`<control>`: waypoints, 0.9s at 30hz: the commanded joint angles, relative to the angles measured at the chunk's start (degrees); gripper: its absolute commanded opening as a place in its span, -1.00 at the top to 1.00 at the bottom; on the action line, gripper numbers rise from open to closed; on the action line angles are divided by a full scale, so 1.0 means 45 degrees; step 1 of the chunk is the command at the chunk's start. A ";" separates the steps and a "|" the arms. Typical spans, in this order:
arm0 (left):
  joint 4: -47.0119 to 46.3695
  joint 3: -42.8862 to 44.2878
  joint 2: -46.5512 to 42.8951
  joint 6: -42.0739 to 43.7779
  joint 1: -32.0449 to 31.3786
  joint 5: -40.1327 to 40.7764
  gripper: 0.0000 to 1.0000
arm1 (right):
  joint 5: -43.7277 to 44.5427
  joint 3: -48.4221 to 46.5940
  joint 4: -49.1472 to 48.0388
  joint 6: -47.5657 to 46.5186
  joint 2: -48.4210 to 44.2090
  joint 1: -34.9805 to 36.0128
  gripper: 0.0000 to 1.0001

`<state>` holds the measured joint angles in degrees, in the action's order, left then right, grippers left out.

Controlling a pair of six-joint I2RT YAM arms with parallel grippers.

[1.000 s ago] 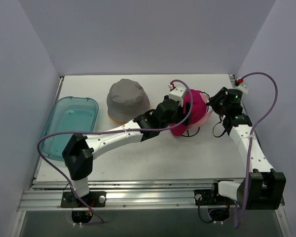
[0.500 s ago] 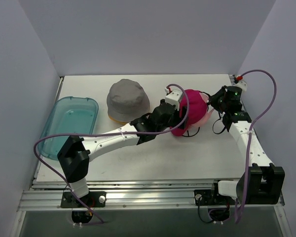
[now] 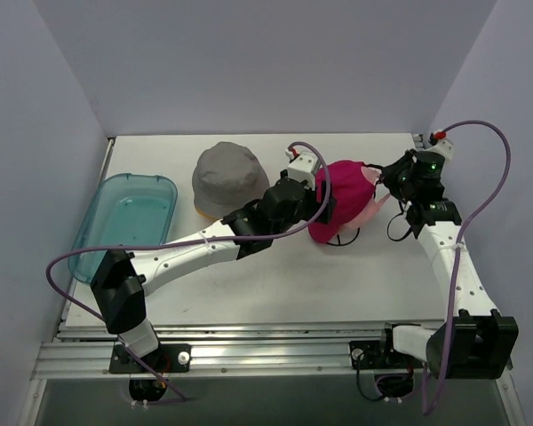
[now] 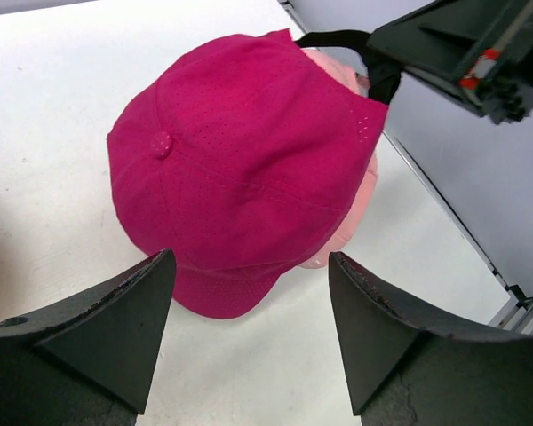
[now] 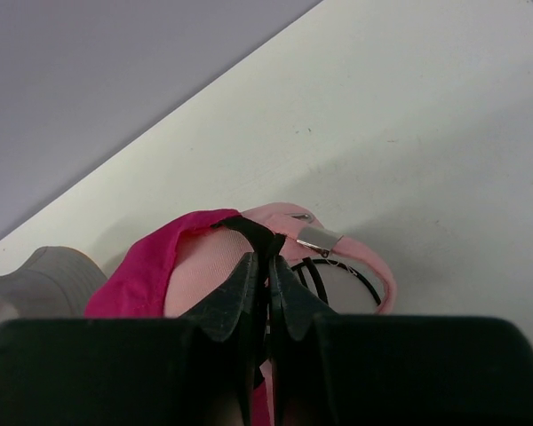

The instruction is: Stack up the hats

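Note:
A magenta cap lies over a light pink cap at the table's right middle. My right gripper is shut on the magenta cap's black rear strap, at the cap's far-right edge. The pink cap's metal-buckled strap lies just beyond those fingers. My left gripper is open, hovering at the magenta cap's left side with nothing between its fingers. A grey bucket hat sits on a yellow hat, of which only the rim shows.
A translucent teal tray lies at the table's left edge. Pale walls enclose the table at the back and both sides; the right wall is close behind my right gripper. A thin black cord loop lies on the table under the pink cap.
My right gripper has closed onto the black strap. My left arm has barely moved, still at the magenta cap's left side, staying open.

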<state>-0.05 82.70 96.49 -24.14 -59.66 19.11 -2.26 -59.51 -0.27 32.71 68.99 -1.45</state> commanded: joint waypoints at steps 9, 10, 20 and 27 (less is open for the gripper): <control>0.0715 0.0900 -0.0309 -0.0163 0.0132 0.0089 -0.57 | -0.0472 -0.1210 0.0022 -0.0841 -0.0508 0.0010 1.00; 0.0715 0.0920 -0.0290 -0.0163 0.0132 0.0088 -0.57 | -0.0532 -0.1307 0.0022 -0.0882 -0.0488 0.0010 1.00; 0.0755 0.1291 0.0062 -0.0455 0.0580 -0.0417 -0.58 | -0.1489 -0.0802 -0.0544 -0.2013 -0.0663 0.0245 1.00; 0.1046 0.1973 0.0861 -0.0710 0.0991 -0.0947 -0.57 | -0.1431 -0.0078 -0.0857 -0.2171 -0.0956 0.0616 1.00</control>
<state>4.25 87.61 98.43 -26.79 -55.64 16.56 -8.03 -60.82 -0.36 24.45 66.50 0.64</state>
